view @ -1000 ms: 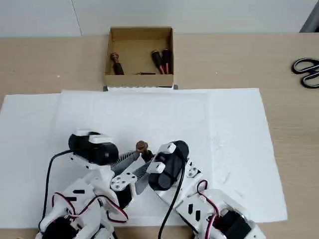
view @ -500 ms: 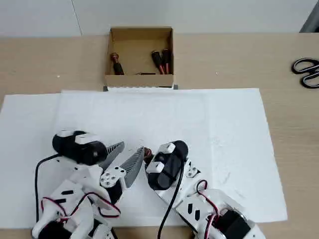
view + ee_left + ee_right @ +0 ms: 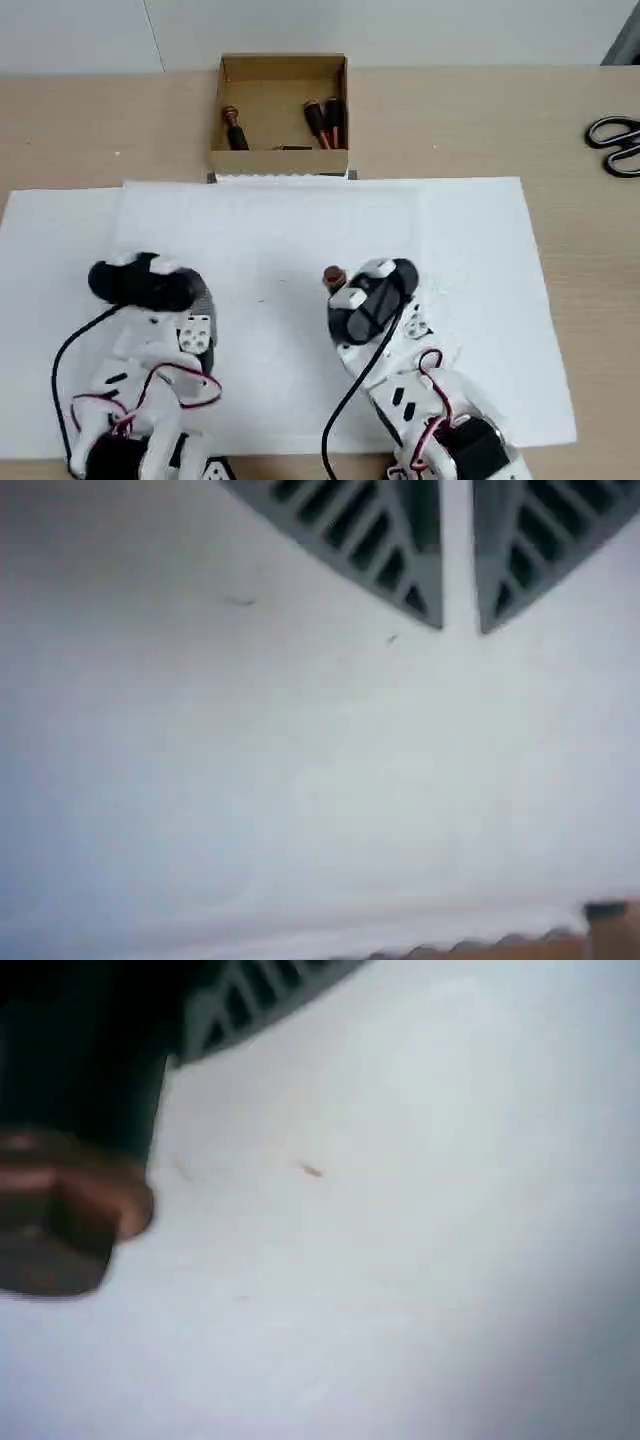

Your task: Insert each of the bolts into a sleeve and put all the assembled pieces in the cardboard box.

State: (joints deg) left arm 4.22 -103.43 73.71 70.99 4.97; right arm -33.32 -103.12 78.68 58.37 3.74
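- In the high view, the cardboard box [image 3: 280,162] is seen at the far edge of the white paper sheet [image 3: 480,260]. Three assembled pieces lie inside it: one [image 3: 232,127] towards one side wall and two [image 3: 326,121] together towards the other.
- In the left wrist view, the left gripper [image 3: 461,628] is held over bare paper. Its ribbed fingers [image 3: 400,550] are set almost together with a thin slit left between them, and nothing is gripped.
- From the high view, the left arm is placed over the near left part of the sheet, well apart from the right arm.
- The right gripper [image 3: 165,1060] is clamped on a bolt-and-sleeve piece [image 3: 60,1210]. In the right wrist view, a dark sleeve body and a copper-coloured head are seen close against a ribbed finger, above the paper.
- In the high view, the copper head of that piece [image 3: 334,277] is made out beside the right arm's wrist, near the middle of the sheet and well apart from the box.
- Whether the held piece touches the paper cannot be told.
- A pair of scissors [image 3: 612,140] is seen on the bare table [image 3: 100,120] at the right, off the sheet.
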